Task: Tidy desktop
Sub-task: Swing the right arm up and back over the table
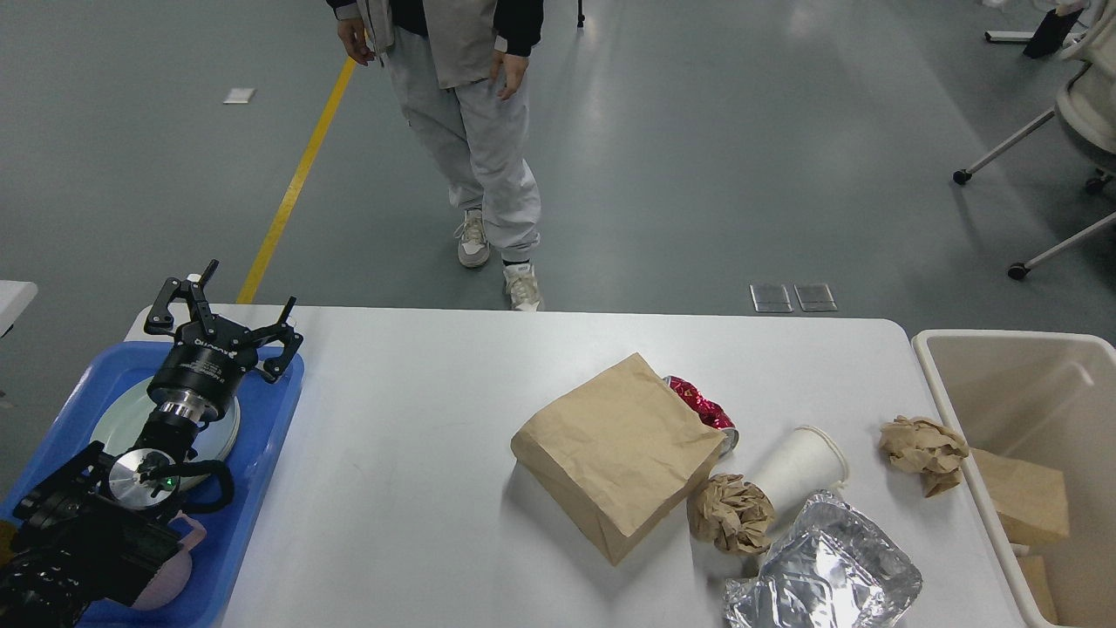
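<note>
Left gripper [225, 316] hovers over the blue tray [266, 453] at the bench's left edge, fingers spread wide, holding nothing. Under it, in the tray: a white plate [222, 432] and something pink [170, 580] at the near end, mostly hidden by my arm. Right gripper is not in view.

The bench [418, 419] itself is the job: white top, left half bare, all clutter on the right half.

Clutter, left to right:
- brown paper bag [615, 453], lying flat near the middle, partly over a crushed red can [702, 408] behind it
- crumpled paper ball [732, 515], touching the bag's near right corner
- white paper cup [798, 467], tipped on its side, just beside that ball
- foil bag [824, 580] at the near edge, touching the cup
- second paper ball [924, 452] near the right edge, just beside the beige bin [959, 419]

My read: tray side looks done, rubbish still to go into the bin, which already holds a brown paper item [1020, 497].

How to do it well:
- bin sits off the right edge, so the right arm is the better pick; left arm should lift clear of the tray rim first
- start with the ball nearest the bin: short carry, nothing on top of it
- bag last or early? Moving it frees the can; pinch a folded edge, as flat paper slips
- cup will roll; grasp across the body, not the rim
- person [475, 131] stands beyond the far edge; keep swings low
</note>
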Motion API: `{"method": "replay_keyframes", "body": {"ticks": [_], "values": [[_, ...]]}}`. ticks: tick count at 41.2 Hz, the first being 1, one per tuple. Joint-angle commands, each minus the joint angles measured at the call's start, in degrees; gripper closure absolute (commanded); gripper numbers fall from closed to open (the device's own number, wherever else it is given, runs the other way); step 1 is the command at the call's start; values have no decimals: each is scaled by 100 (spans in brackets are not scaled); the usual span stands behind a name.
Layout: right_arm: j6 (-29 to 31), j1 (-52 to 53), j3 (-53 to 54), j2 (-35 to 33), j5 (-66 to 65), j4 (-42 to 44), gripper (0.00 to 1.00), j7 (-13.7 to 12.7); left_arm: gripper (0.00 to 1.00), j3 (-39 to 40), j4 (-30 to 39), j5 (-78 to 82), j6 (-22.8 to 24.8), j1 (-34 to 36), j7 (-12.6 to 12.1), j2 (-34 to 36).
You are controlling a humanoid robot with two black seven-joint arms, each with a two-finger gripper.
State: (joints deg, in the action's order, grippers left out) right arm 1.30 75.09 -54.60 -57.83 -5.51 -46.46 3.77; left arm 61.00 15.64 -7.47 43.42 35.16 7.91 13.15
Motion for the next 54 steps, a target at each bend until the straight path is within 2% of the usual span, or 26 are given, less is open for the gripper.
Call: {"method": "replay_keyframes", "body": {"ticks": [1,3,4,10,19,30,40,44,46,51,54], "values": [[-192,-1241,344,518,541,874,23,1,4,0,1,0,-9,0,0,3],[-236,-1627,450,658,778,1146,4,1,4,0,-8,0,0,0,0,3],[-253,-1795,502,737,875,1270,0,1,4,0,-8,0,0,0,0,3],[-262,-2472,731,1107,1061,1640,0,1,4,0,1,0,0,0,0,3],[-227,-2377,749,1283,1061,1578,0,1,4,0,-8,0,0,0,0,-6],[-148,-690,460,1836,973,1034,0,-16,4,0,1,0,-9,0,0,3],[-122,646,-1043,3575,982,998,0,-25,4,0,-8,0,-9,0,0,-6],[395,1155,-1211,4471,982,771,0,-25,4,0,1,0,-9,0,0,3],[677,1340,-1211,4701,982,665,0,-34,4,0,1,0,-9,0,0,3],[1362,1859,-1211,5097,982,366,0,-34,4,0,-8,0,0,0,0,3],[2074,2465,-1150,5159,982,6,0,-16,4,0,1,0,-9,0,0,-6]]}}
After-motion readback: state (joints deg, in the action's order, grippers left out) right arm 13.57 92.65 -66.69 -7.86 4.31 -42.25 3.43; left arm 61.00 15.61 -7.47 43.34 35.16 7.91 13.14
